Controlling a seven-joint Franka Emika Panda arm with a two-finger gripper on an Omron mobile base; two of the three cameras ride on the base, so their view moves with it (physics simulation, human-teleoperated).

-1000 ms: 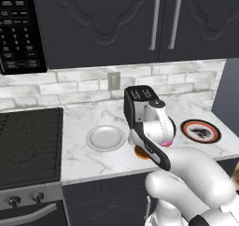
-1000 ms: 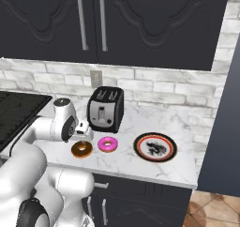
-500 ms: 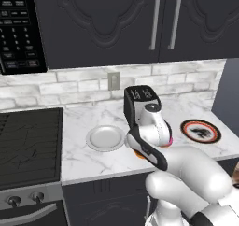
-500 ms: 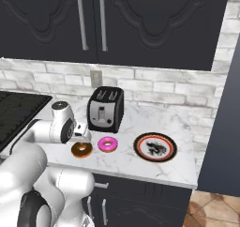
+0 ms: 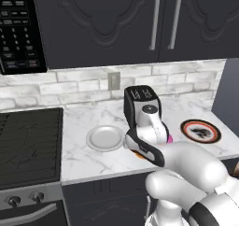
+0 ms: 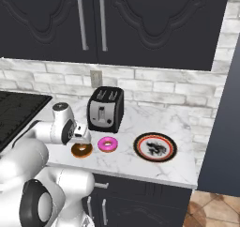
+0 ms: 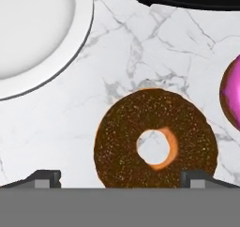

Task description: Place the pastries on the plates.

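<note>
Near the front edge of the marble bench (image 6: 140,162), the claw (image 7: 119,179) hangs open just above the chocolate donut (image 7: 155,139); its 2 dark fingertips (image 7: 43,178) stand wide apart, 1 off to the left of the ring and 1 over its right part, and neither visibly touches it. In the right base view the chocolate donut (image 6: 81,150) lies flat on the bench under the white hand; the pink donut (image 6: 108,144) lies flat just beside it, apart from it, toward the bench's right end. The banded plate (image 6: 155,146), rimmed in red-orange and dark, sits further along toward the right end, near the front edge; nothing lies on it. The plain plate (image 5: 105,137) sits on the other side of the arm, near the bench's left end beside the stove (image 5: 28,145), also bare. Behind the 2 donuts, toward the back of the bench, stands the black toaster (image 6: 106,109).
</note>
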